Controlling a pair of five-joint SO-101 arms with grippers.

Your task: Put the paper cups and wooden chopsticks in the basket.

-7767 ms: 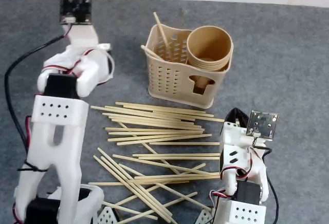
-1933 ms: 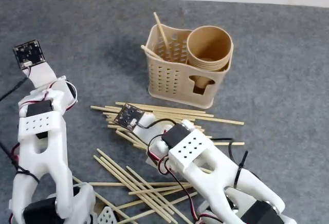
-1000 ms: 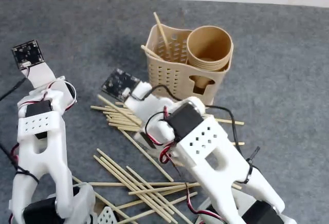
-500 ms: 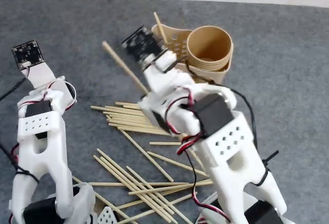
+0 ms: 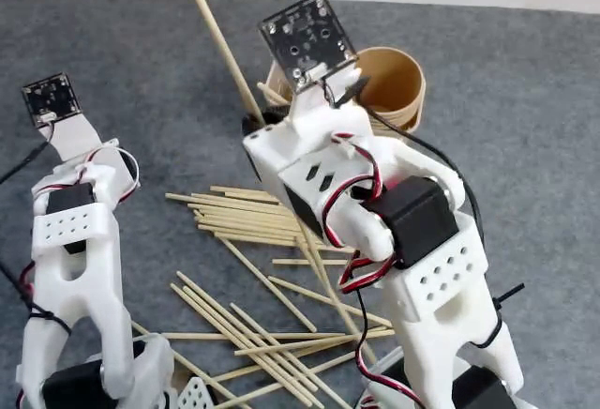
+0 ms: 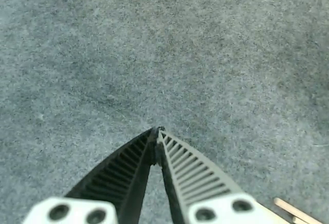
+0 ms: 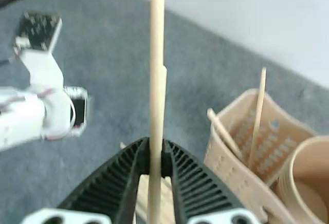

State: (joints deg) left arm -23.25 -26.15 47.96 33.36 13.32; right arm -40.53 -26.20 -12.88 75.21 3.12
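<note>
My right gripper point(image 7: 156, 154) is shut on two wooden chopsticks point(image 7: 156, 54), held in the air beside the tan basket point(image 7: 241, 131). From above, those chopsticks slant up and away from the right gripper point(image 5: 256, 118), next to the basket's left side. A paper cup point(image 5: 392, 73) stands in the basket, and two chopsticks point(image 7: 257, 116) lean inside it. Several more chopsticks point(image 5: 267, 226) lie scattered on the grey carpet in front. My left gripper point(image 6: 157, 131) is shut and empty over bare carpet at the left.
The right arm point(image 5: 375, 221) covers most of the basket and part of the chopstick pile. The left arm point(image 5: 75, 240) stands at the left edge. A white wall runs along the far side of the carpet point(image 5: 525, 174).
The right arm has risen from the pile with two chopsticks and swung toward the basket. The chopsticks now point up and away. The left arm has moved lower and to the side.
</note>
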